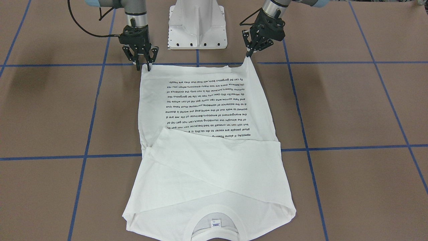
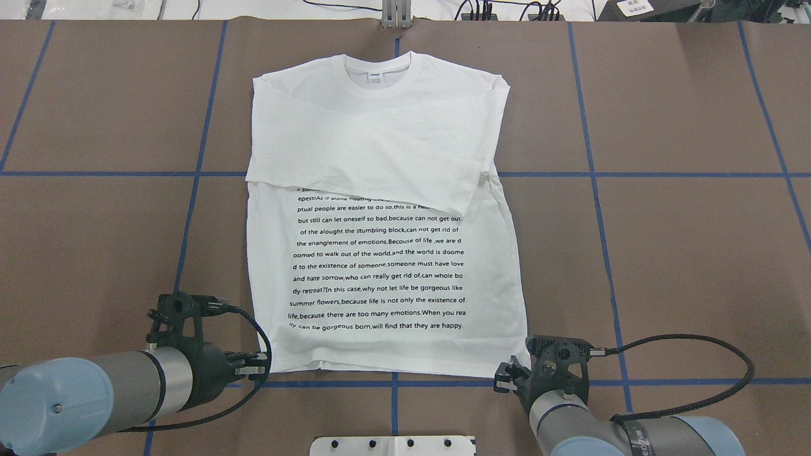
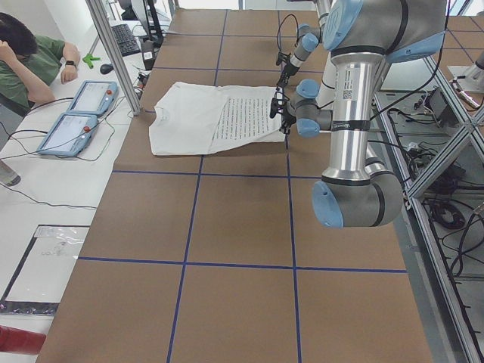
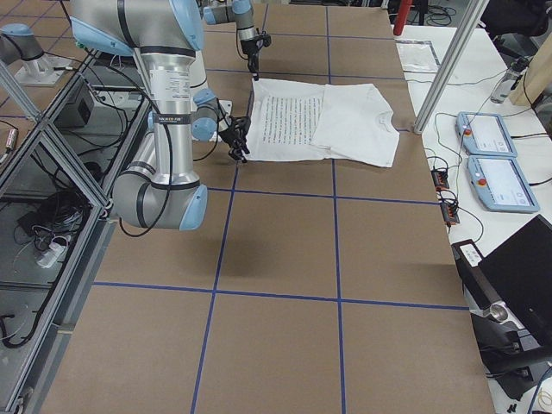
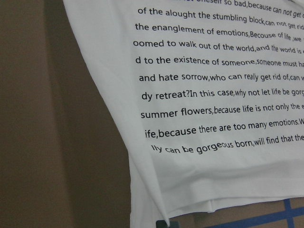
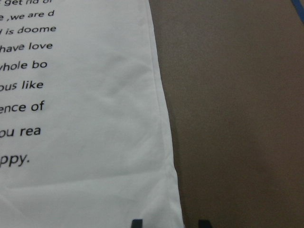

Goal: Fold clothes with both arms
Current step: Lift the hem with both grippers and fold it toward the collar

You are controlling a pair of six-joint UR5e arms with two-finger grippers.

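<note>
Two hem corners of smooth white shirt (image 1: 207, 167): left tool (image 1: 248, 55) pinches one; right tool (image 1: 143, 67) straddles other, parted.

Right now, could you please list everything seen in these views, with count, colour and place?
shirt: one, white with black text, flat mid-table, sleeves folded across the chest
table: one, brown with blue tape lines, under the shirt
pedestal base: one, white, at the robot's edge between the arms
tablets: two, blue-grey, on the white bench beyond the collar end
person: one, green top, seated by the tablets
left arm, right arm: two, silver-grey with light blue caps, reaching to the hem
left claw: one, black, shut on a hem corner
right claw: one, black, open around the other hem corner
</note>
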